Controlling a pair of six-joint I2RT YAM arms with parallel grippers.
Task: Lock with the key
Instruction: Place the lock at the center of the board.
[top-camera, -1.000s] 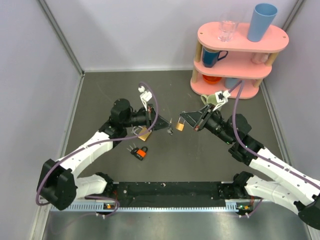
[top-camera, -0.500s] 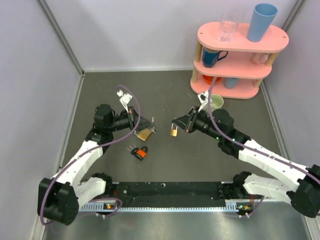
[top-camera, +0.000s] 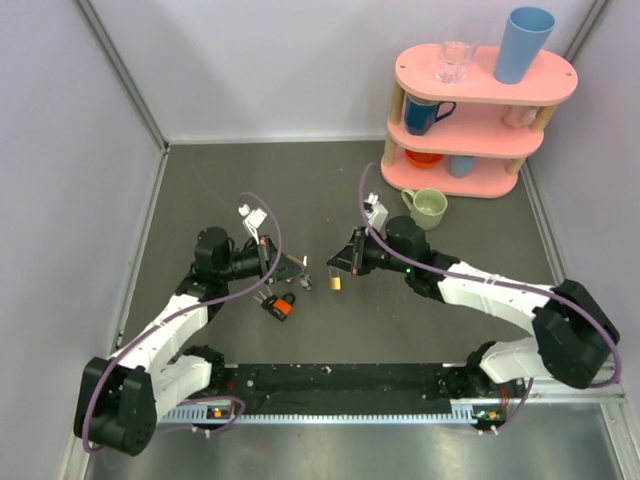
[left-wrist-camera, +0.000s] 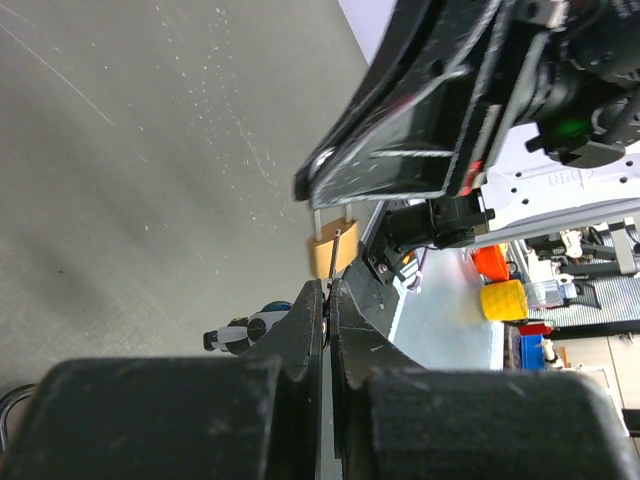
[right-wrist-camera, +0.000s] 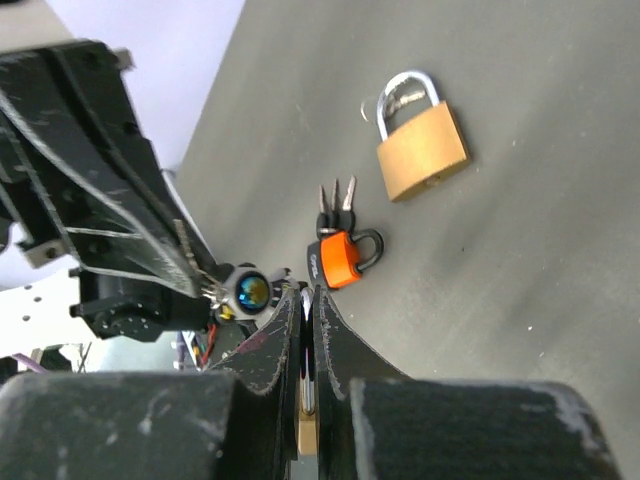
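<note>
The right gripper (right-wrist-camera: 305, 300), jaws together on a small brass piece (right-wrist-camera: 306, 430), faces an orange-and-black padlock (right-wrist-camera: 340, 257) and a large silver-shackled brass padlock (right-wrist-camera: 422, 150) on the grey tabletop (right-wrist-camera: 550, 300).

The left arm (top-camera: 165, 320) and the right arm (top-camera: 480, 290) stretched low and inward from their bases, elbows bent, wrists turned so that the grippers faced each other. The left gripper (top-camera: 299, 264) was closed with its jaws pressed together. The right gripper (top-camera: 336, 266) was closed likewise, its tip near the left one but apart from it.
</note>
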